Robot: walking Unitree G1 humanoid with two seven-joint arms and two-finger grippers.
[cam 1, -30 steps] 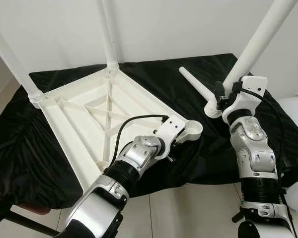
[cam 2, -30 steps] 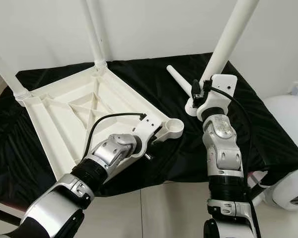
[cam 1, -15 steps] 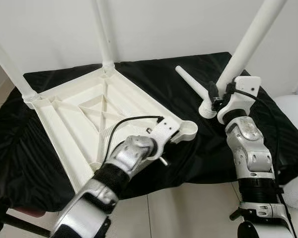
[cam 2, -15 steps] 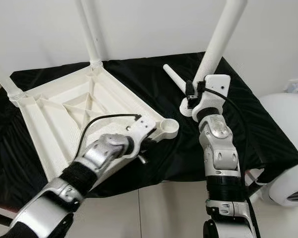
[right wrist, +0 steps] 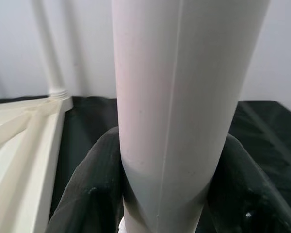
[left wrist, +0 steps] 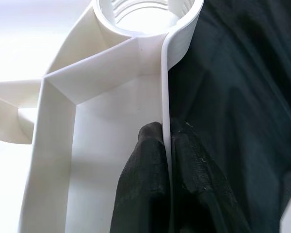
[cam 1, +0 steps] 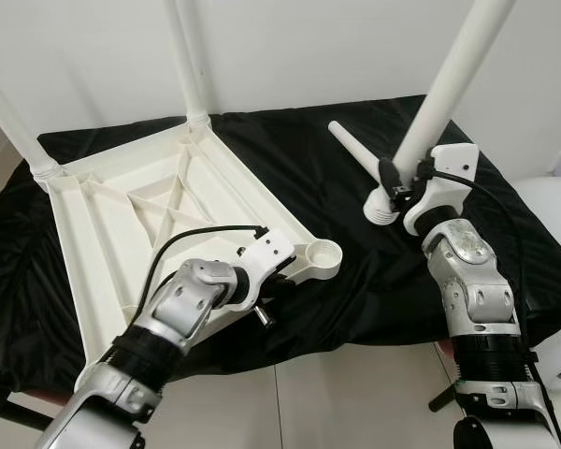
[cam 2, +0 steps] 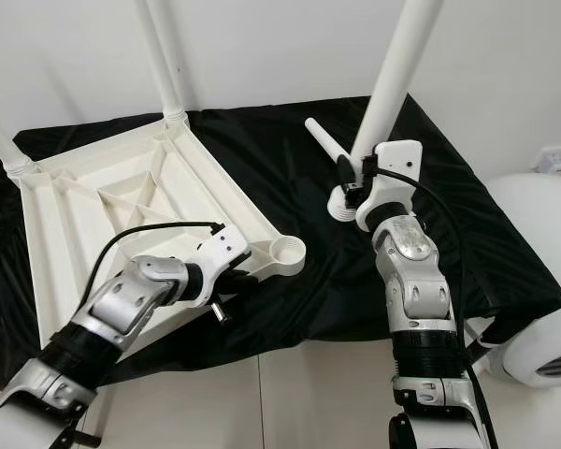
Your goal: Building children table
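Left eye view: a white plastic tabletop (cam 1: 159, 210) lies upside down on a black cloth (cam 1: 355, 281), ribs up, with two legs standing at its far corners. The empty threaded socket (cam 1: 323, 254) at its near corner sits just ahead of the left gripper (cam 1: 279, 274). The right gripper (cam 1: 399, 184) holds a white leg (cam 1: 449, 84) upright, its flared end above the cloth, well apart from the socket. A loose leg (cam 1: 360, 159) lies behind it. Against the earlier frames, the tabletop has swung and the socket sits nearer the robot.

Left wrist view: the black fingers (left wrist: 145, 179) are pressed together on the tabletop's thin rim (left wrist: 166, 145), one each side, below the socket (left wrist: 145, 14).

Right wrist view: both fingers (right wrist: 92, 194) clamp the leg (right wrist: 179, 97) between them.
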